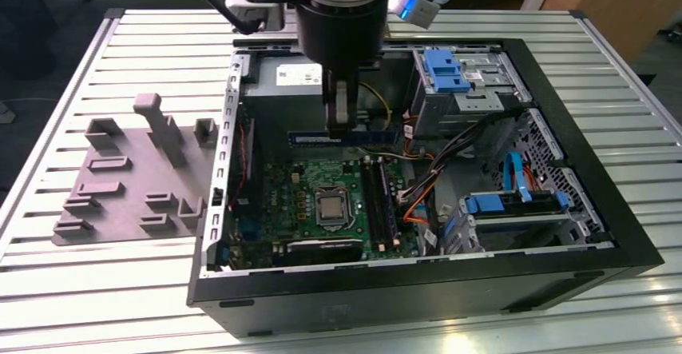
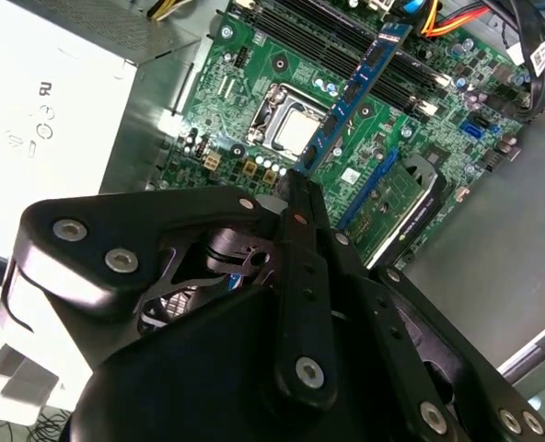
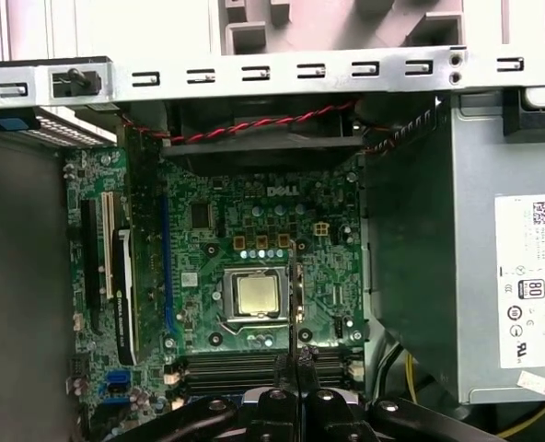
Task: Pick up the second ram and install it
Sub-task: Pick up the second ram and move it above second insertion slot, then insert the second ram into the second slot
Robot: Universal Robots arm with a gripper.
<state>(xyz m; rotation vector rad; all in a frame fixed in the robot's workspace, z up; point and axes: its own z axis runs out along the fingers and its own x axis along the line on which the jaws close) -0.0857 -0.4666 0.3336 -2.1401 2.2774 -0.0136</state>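
Note:
In the exterior view my gripper (image 1: 339, 129) hangs inside the open computer case, shut on the second ram (image 1: 368, 137). The ram is a narrow dark blue strip, held level above the green motherboard (image 1: 303, 190). In the second wrist view the ram (image 2: 351, 97) sticks out from between the closed black fingers (image 2: 302, 239), over the CPU socket (image 2: 295, 129) and the long black slots (image 2: 332, 32). The first wrist view shows the ram edge-on as a thin line (image 3: 294, 295) over the socket (image 3: 257, 295), with the slots (image 3: 245, 366) beside my gripper (image 3: 295, 373).
The grey power-supply box (image 1: 279, 74) sits at the case's far end. Drive cages with blue brackets (image 1: 448, 70) and orange and black cables (image 1: 426, 190) fill the exterior view's right. A grey moulded holder (image 1: 133, 182) lies on the slatted table outside the case.

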